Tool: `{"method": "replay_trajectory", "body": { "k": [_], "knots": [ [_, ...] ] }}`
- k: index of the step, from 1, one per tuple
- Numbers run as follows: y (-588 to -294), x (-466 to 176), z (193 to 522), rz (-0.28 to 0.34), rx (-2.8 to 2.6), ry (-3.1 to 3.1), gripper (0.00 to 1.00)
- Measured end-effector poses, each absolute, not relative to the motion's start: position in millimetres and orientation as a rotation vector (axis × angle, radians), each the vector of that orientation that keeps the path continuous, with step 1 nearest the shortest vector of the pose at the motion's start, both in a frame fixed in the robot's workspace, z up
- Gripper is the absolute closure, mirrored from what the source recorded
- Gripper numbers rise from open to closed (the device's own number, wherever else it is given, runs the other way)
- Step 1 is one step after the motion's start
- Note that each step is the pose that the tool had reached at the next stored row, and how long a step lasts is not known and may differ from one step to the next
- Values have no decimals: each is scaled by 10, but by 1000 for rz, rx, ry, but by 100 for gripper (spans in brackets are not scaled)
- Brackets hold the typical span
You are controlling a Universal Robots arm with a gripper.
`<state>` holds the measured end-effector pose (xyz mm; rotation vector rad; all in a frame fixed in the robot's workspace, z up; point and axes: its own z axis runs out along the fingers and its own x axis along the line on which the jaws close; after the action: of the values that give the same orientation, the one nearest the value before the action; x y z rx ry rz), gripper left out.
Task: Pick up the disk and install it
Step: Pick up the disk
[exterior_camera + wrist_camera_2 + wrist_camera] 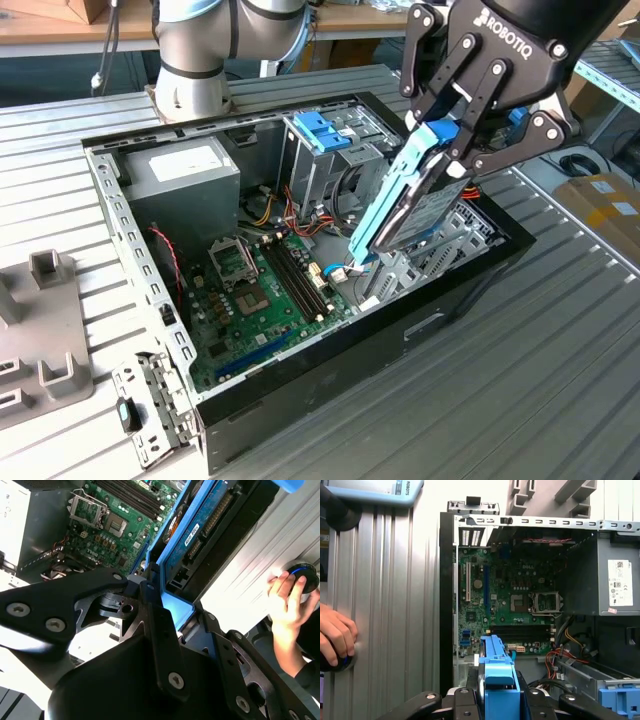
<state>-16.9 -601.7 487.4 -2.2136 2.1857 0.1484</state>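
- Perforated metal bracket (150, 410) lies on the desk (520, 380) at 7 o'clock in the exterior view.
- Open computer case (400, 330) sits at centre, its green motherboard (250, 300) exposed.
- At 2 o'clock the gripper (455, 145) is clamped on the blue-framed upper end of the disk (400, 205), which is held tilted over the case's 3 o'clock side.

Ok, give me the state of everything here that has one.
computer case, on its side, panel off, inside exposed.
disk, tilted, held over the case, not seated.
gripper, shut on the disk.
hand, resting on a round black knob.
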Motion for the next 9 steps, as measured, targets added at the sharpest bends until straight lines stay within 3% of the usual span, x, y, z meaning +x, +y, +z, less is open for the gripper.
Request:
{"method": "replay_trajectory", "body": {
  "k": [9],
  "knots": [
    [-6017, -141, 4867, 148, -2214, 2186, 63]
  ]
}}
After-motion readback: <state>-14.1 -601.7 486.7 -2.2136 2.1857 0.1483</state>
